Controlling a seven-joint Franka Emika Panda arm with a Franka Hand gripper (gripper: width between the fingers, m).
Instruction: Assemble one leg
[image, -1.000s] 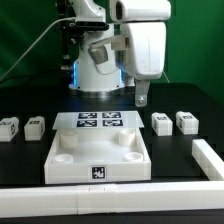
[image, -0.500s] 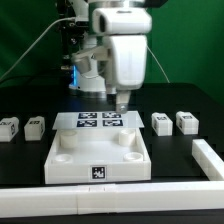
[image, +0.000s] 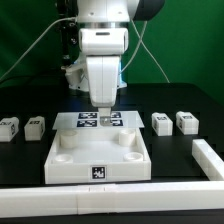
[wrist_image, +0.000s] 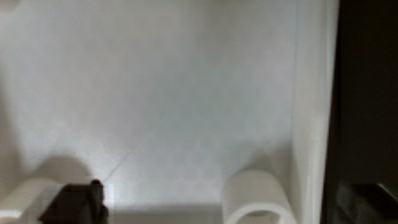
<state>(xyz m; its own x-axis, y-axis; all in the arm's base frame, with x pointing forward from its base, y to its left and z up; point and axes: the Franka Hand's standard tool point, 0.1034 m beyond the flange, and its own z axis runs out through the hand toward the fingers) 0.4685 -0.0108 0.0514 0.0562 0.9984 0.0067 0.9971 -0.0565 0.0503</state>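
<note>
Four legs, small white tagged blocks, lie on the black table in the exterior view: two at the left (image: 9, 127) (image: 34, 126) and two at the right (image: 162, 123) (image: 186, 122). The large white tray-like piece (image: 58, 160) with round corner sockets sits at the centre front. My gripper (image: 103, 111) hangs over the tray's far edge, by the marker board (image: 82, 122), and touches no leg. In the wrist view the gripper (wrist_image: 217, 205) is open and empty, with dark fingertips (wrist_image: 75, 203) wide apart above the tray floor (wrist_image: 178, 100) and a round socket (wrist_image: 263, 195).
A white rail (image: 207, 154) runs along the exterior view's right and continues across the front (image: 60, 203). The robot base (image: 85, 75) and cables stand behind the marker board.
The arm has swung from near the marker board's right edge toward the exterior view's left, and now hangs over the marker board and the tray's far edge. The parts have not moved.
</note>
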